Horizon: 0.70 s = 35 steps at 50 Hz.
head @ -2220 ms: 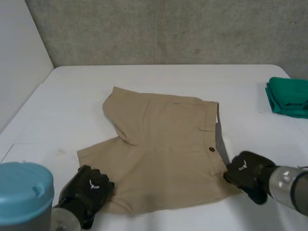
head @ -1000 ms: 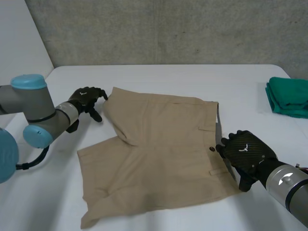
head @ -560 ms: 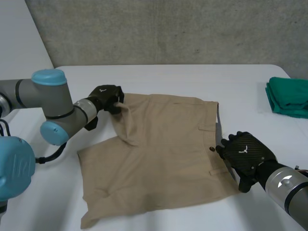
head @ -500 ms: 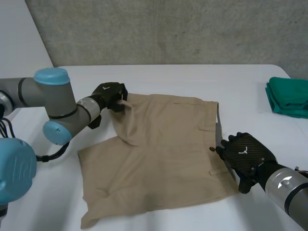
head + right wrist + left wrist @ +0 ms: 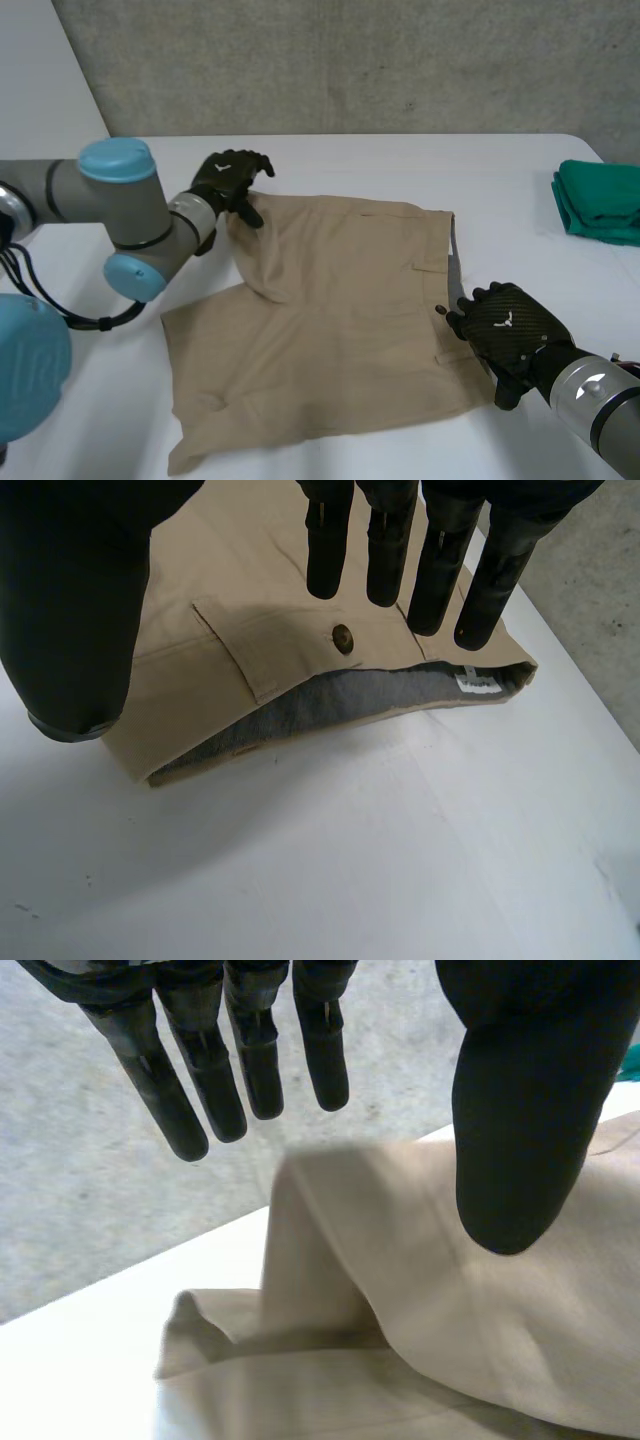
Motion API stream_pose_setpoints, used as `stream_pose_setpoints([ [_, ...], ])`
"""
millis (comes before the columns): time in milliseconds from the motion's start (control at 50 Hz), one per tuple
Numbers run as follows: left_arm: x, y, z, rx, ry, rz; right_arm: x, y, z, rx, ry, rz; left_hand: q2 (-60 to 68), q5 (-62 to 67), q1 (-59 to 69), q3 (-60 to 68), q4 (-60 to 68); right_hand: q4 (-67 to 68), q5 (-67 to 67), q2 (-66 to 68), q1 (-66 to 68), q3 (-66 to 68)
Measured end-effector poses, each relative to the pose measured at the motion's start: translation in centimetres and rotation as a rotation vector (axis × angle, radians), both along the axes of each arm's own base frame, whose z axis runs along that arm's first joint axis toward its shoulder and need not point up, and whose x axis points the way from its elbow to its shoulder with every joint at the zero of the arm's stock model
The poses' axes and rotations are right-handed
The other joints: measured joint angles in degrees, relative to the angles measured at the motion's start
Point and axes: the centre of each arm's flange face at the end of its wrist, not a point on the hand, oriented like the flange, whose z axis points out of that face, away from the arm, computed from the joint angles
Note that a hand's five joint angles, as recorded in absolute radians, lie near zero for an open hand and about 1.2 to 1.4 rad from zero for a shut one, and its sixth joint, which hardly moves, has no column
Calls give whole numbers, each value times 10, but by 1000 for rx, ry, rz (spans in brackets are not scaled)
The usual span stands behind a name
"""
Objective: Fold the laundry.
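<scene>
- The tan shorts (image 5: 330, 320) lie spread in the middle of the worktop (image 5: 330, 160), with the waistband toward our right hand (image 5: 510, 325).
- Our left hand (image 5: 228, 180) is at the far leg's rumpled hem, released, with fingers straight and holding nothing. We judge it should pinch the hem's corner, not the raised fold.
- Our right hand is also released, with fingers straight above the waistband by the button (image 5: 343, 637). Pinning there should stop the cloth sliding.
- A folded green cloth (image 5: 600, 200) sits well apart at the worktop's right edge, so we expect no obstruction.

Tan shorts (image 5: 330, 320) lie between left hand (image 5: 230, 178) and right hand (image 5: 510, 325).
</scene>
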Motion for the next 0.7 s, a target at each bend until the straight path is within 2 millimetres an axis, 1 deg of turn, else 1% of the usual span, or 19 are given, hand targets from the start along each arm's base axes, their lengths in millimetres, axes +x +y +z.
stream_pose_setpoints([
  [40,4,-1,2,-7,-7,11,0,0,0,0,0,0,0,0,0,0,0,0,0,0,0,0],
  [100,22,-7,5,-23,-45,51,0,0,0,2,0,-1,0,0,0,0,0,0,0,0,0,0],
  [180,39,-13,2,-32,-98,93,0,1,-1,3,1,-1,0,2,0,0,1,0,0,0,0,0],
  [220,43,-15,1,-34,-112,104,0,1,-1,4,1,-1,3,5,2,2,3,0,0,0,0,0],
  [240,49,-17,-1,-37,-142,135,0,1,-1,4,1,0,19,30,15,18,25,0,0,0,0,0],
  [280,53,-19,-3,-39,-159,154,0,1,-1,4,1,0,28,42,24,28,37,0,0,0,0,0],
  [360,63,-22,-9,-36,-213,217,0,1,-1,3,1,0,89,99,90,89,97,0,0,0,0,0],
  [400,66,-22,-12,-27,-232,233,0,1,-1,2,0,0,93,104,95,93,103,0,0,0,0,0],
  [420,69,-22,-15,-16,-245,242,0,1,-1,0,0,0,119,128,118,118,127,0,0,0,0,0],
  [500,70,-20,-19,3,-257,236,0,0,-2,-1,0,-1,122,130,120,122,131,0,0,0,0,0],
  [580,66,-15,-28,34,-254,174,0,1,-2,-1,0,-1,123,130,120,122,131,0,0,0,0,0],
  [620,66,-15,-28,34,-254,174,0,1,-2,-1,0,-1,123,130,120,122,131,0,0,0,0,0],
  [640,61,-13,-33,44,-244,130,0,1,-3,1,0,-1,123,130,120,122,131,0,0,0,0,0],
  [700,54,-13,-37,45,-235,96,0,2,-3,2,0,-1,124,131,120,122,131,0,0,0,0,0],
])
